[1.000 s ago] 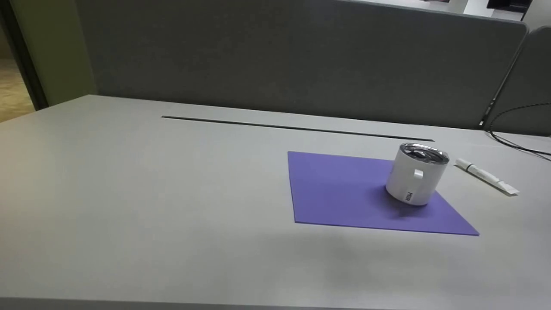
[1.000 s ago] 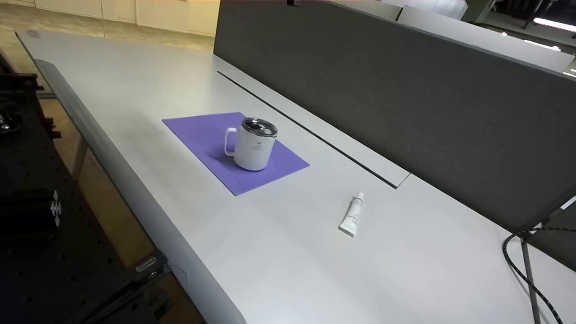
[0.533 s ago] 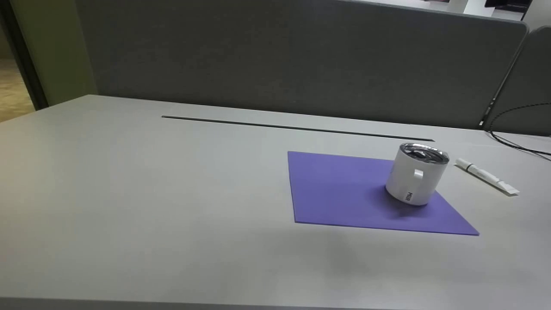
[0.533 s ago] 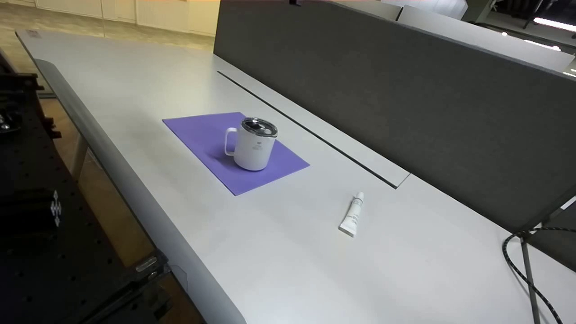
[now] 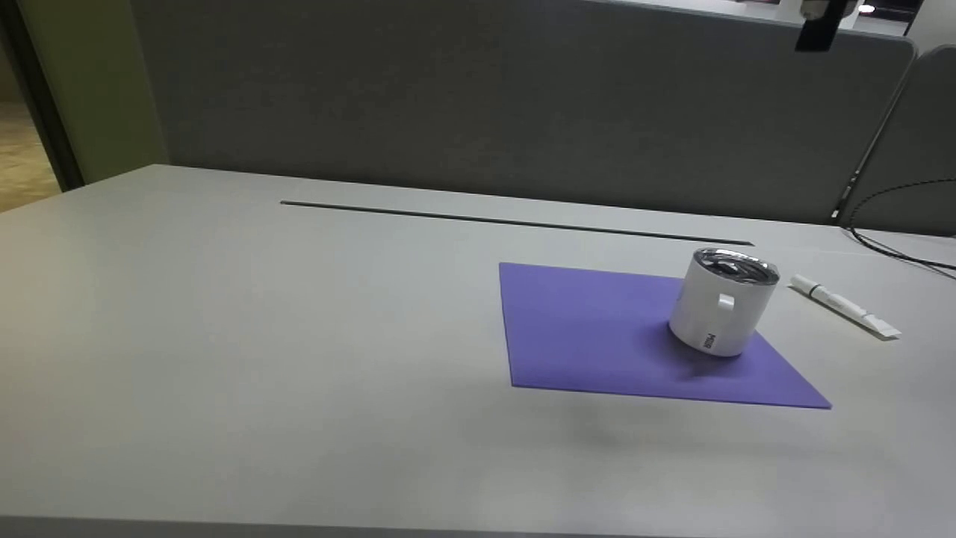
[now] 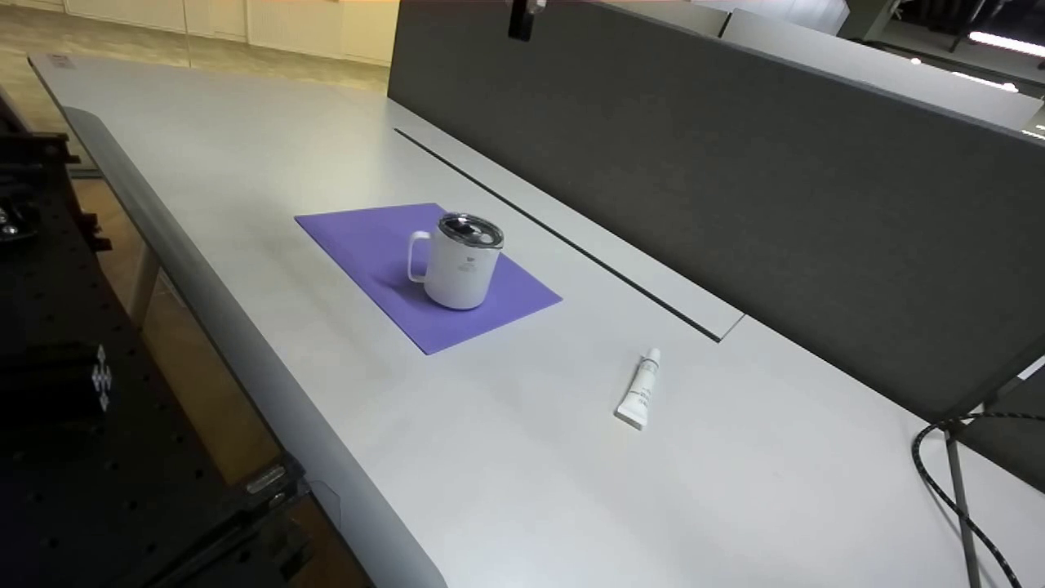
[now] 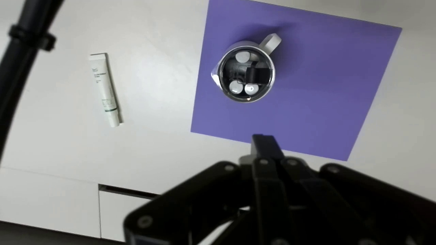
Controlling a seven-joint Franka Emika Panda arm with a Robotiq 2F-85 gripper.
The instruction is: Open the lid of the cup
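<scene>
The white cup (image 5: pixel 713 317) stands upright on the purple mat (image 5: pixel 575 321), with its handle at its side. The cup also shows in an exterior view (image 6: pixel 459 278). The round dark lid (image 5: pixel 736 267) sits on its top; in the wrist view the lid (image 7: pixel 247 73) is seen from above, glossy, with a black tab and light reflections. My gripper (image 7: pixel 267 146) is shut, fingertips together with nothing between them. It is high above the table and apart from the cup. Only its dark tip shows at the top edge in both exterior views (image 5: pixel 820 30) (image 6: pixel 521 18).
A white tube (image 6: pixel 638 390) lies on the white table (image 6: pixel 531 457) beside the mat. A grey partition (image 5: pixel 478 104) stands along the back edge. A dark slot (image 5: pixel 515 222) runs in front of it. A black cable (image 6: pixel 939 482) lies at one end.
My gripper has come down, so more of its dark tip shows at the top of both exterior views. The cup, lid, mat and tube have not moved.
</scene>
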